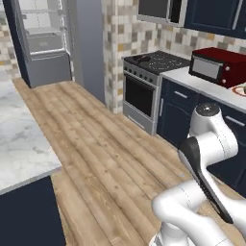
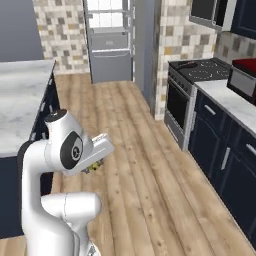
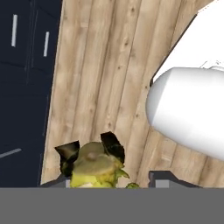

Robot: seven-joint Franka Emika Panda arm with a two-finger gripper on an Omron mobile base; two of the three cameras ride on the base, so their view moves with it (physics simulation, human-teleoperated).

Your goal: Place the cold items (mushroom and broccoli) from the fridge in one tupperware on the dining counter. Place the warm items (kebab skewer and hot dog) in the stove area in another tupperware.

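Green-yellow item: the broccoli (image 3: 94, 168) sits between the two dark fingertips (image 3: 113, 144) in the hand view, pale stalk end facing the camera, florets darker at the edges.
Tool: the tool (image 3: 89, 148) is clenched on the broccoli, one fingertip on each side of it; in the right base view the tool (image 2: 94, 167) is tucked under the white forearm, with a speck of green showing there.
Below the item: wooden plank floor (image 3: 109, 65), with dark navy cabinet fronts (image 3: 26, 65) along one side in the hand view.
Arm: folded close to its base, elbow high, forearm pointing down toward the floor in both base views.
Fridge: the fridge (image 1: 41, 33) stands at the far end of the room, door open, pale shelves visible inside.
Stove: the stove (image 1: 153, 65) stands against the tiled wall, dark cooktop above a black oven door.
Microwave: a red microwave (image 1: 218, 65) rests on the white counter (image 1: 211, 89) just beside the stove.
Dining counter: a marble-topped counter (image 1: 19, 139) over a navy base, across the floor from the stove, well apart from the tool.
Warm items: too small to make out on the stove.
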